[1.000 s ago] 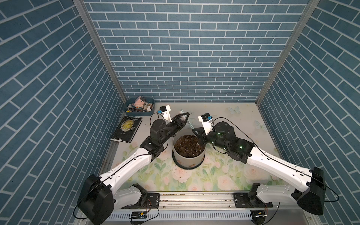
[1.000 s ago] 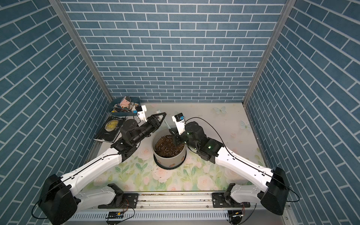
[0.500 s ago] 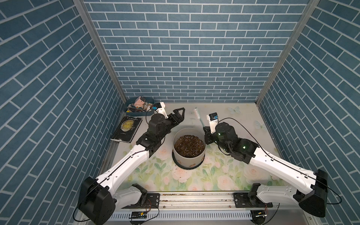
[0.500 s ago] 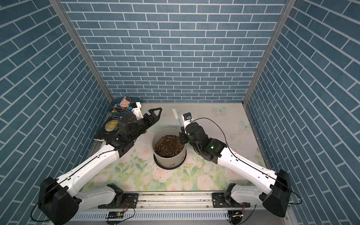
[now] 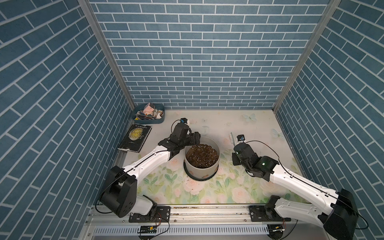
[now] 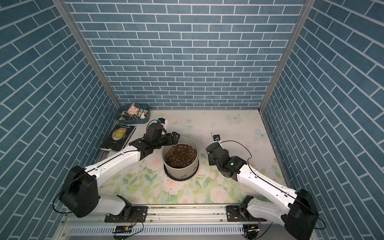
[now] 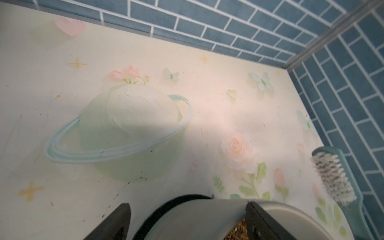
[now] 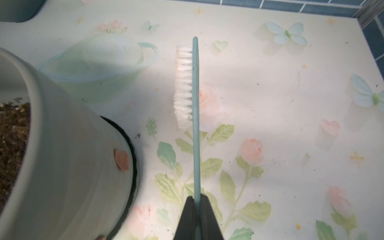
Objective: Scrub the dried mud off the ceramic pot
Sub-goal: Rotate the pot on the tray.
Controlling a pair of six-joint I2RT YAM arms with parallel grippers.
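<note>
The left hand (image 7: pixel 187 223) is spread wide at the rim of the ceramic pot (image 5: pixel 200 170). One finger (image 7: pixel 116 224) stands outside the wall with a gap showing between it and the pot. The other finger (image 7: pixel 261 220) sits over the rim, above the potting soil (image 5: pixel 202 155). It grips nothing.

The right hand (image 8: pixel 197 214) is clamped tight on the thin teal handle of the brush (image 8: pixel 195 124), which reaches straight out ahead of its fingertips. The white bristles (image 8: pixel 184 87) are at the far end and face sideways, toward the pot. The pot stands near this hand on that bristle side, apart from the brush, with bare floral surface (image 8: pixel 270 116) between them.

The pot is upright on its black saucer (image 8: pixel 135 166), roughly between the two hands. It is right at the left hand's fingertips and a little off from the right hand.

A reddish-brown patch of dried mud (image 8: pixel 122 159) sticks low on the wall that faces the right hand, just above the saucer. A second patch (image 8: pixel 101 237) shows at the edge of the right wrist view, nearer the hand. In both top views, more reddish spots (image 5: pixel 206 176) (image 6: pixel 184 176) sit low on the pot's near wall.

Behind the left hand's wrist, well apart, lie a dark book (image 5: pixel 136 138) and a blue tray (image 5: pixel 145 122) of clutter.
</note>
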